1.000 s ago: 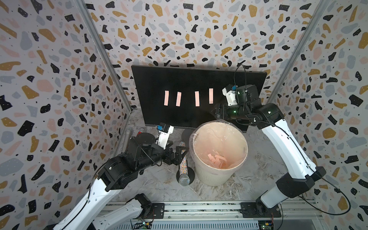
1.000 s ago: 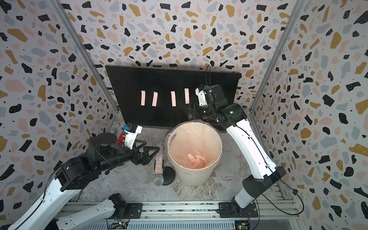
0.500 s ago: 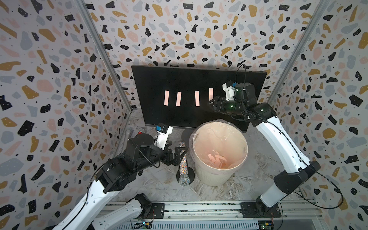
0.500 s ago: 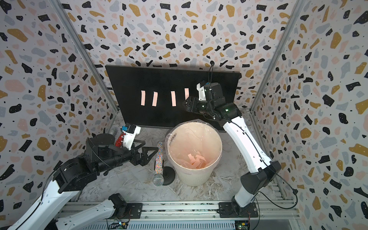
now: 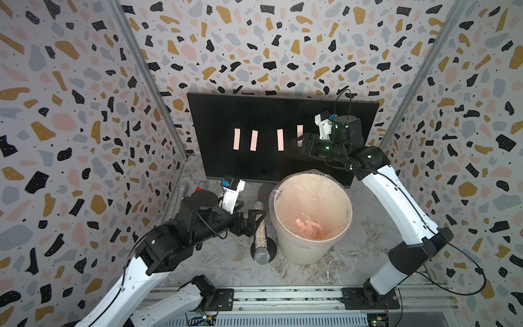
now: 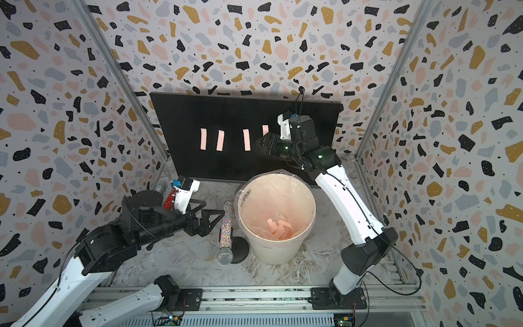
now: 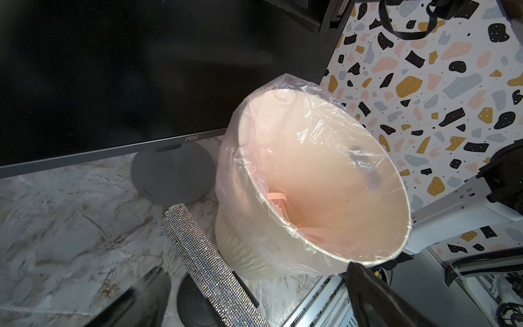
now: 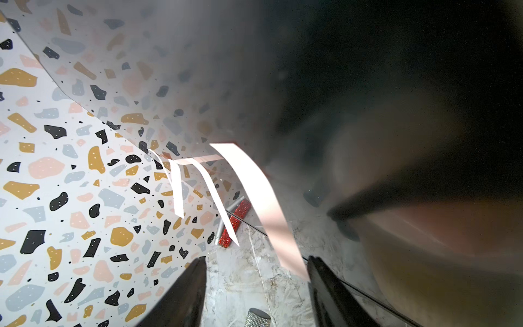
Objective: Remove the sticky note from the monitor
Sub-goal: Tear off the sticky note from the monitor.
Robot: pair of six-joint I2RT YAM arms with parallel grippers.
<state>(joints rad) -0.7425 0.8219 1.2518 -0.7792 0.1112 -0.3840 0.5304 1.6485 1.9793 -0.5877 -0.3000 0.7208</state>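
Observation:
The black monitor [image 5: 254, 113] [image 6: 226, 113] [image 7: 113, 70] stands at the back with several pink sticky notes in a row across its screen. My right gripper [image 5: 297, 140] [image 6: 259, 143] [image 8: 256, 259] is at the rightmost sticky note [image 5: 299, 130] [image 6: 265, 129] [image 8: 254, 192] and covers its lower part in both top views. Its jaws are open. In the right wrist view the note's free end lies between them, close to one finger [image 8: 325, 286]. My left gripper [image 5: 256, 219] [image 6: 218, 215] [image 7: 254, 279] hangs open and empty, well above the table near the bin.
A cream bin [image 5: 300, 249] [image 6: 271, 252] [image 7: 254, 254] with a clear liner holds pink notes, in front of the monitor. A glitter microphone [image 5: 259, 235] [image 6: 226, 226] [image 7: 203, 254] on a round stand is on the table, left of the bin. A red glitter object [image 6: 169, 198] [image 8: 236, 223] lies back left.
My right gripper has moved up and left along the screen onto the rightmost sticky note, and its jaws have narrowed. The left arm has hardly moved.

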